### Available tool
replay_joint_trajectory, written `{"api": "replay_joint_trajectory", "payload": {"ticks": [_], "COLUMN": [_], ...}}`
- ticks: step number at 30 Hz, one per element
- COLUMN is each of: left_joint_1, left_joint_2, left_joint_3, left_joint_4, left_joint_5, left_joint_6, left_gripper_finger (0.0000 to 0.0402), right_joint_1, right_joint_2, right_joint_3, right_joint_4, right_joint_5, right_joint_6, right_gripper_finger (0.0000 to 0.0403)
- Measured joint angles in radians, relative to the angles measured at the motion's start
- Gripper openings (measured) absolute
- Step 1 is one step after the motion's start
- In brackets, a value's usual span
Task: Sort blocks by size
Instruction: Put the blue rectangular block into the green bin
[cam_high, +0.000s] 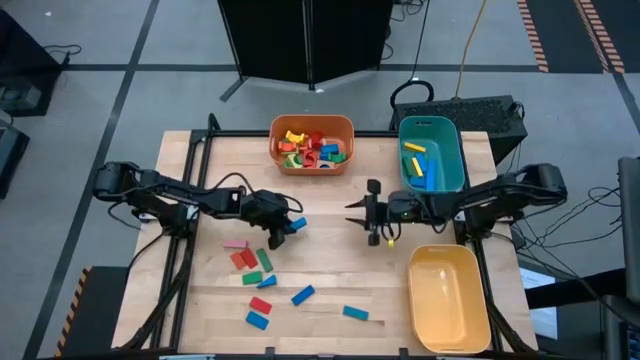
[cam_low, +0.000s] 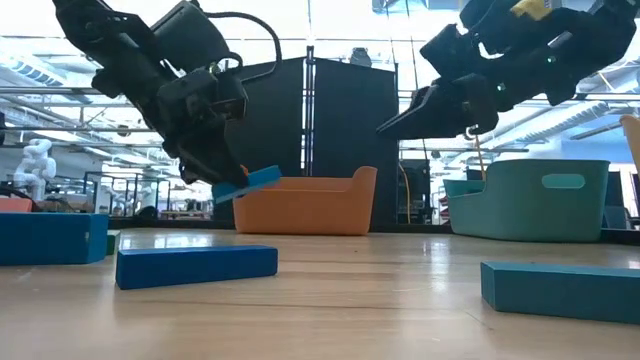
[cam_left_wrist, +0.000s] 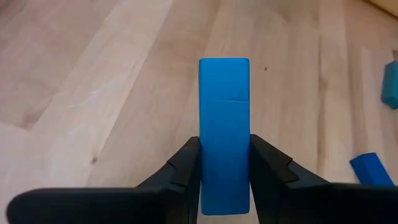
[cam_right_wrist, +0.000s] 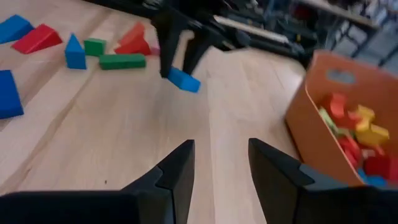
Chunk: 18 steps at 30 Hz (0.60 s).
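Observation:
My left gripper (cam_high: 289, 227) is over the table's middle left, shut on a blue block (cam_left_wrist: 224, 112) that hangs above the wood (cam_low: 248, 183). My right gripper (cam_high: 350, 213) hovers a short way to its right, open, fingers (cam_right_wrist: 180, 165) pointing toward the table's left with nothing between them. More blocks lie flat on the table nearer the front: pink (cam_high: 235, 243), red (cam_high: 243, 260), green (cam_high: 265, 260), blue (cam_high: 302, 295) and teal (cam_high: 355, 313). The orange bin (cam_high: 345, 125) holds several mixed blocks; the teal bin (cam_high: 455, 150) holds blue and yellow ones. My left gripper pinches the blue block's two long sides (cam_left_wrist: 204, 163) between its two fingers, at the end nearest the wrist. The fingers slant down from the table's left and lie along the block, which juts out past the fingertips. The block is tilted and clear of the table.
A yellow bin (cam_high: 478, 300) with nothing showing inside stands at the front right. The orange bin and teal bin stand along the far edge. Bare wood lies between the two grippers and the far bins. Cables and a dark box (cam_high: 490, 112) sit beyond the far right corner.

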Motion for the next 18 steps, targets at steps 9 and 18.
{"api": "replay_joint_trajectory", "payload": {"ticks": [9,18], "left_joint_1": [0.000,0.000], "left_joint_2": [0.002,0.003], "left_joint_3": [0.001,0.021], "left_joint_4": [0.078,0.089], "left_joint_5": [0.093,0.128], "left_joint_6": [0.047,0.049], "left_gripper_finger": [0.0093,0.0093], "right_joint_1": [0.046,0.087], "right_joint_2": [0.087,0.240], "right_joint_3": [0.029,0.194], "right_joint_4": [0.065,0.041], "right_joint_5": [0.000,0.001], "right_joint_6": [-0.168,-0.497], "right_gripper_finger": [0.0139,0.0139]}}
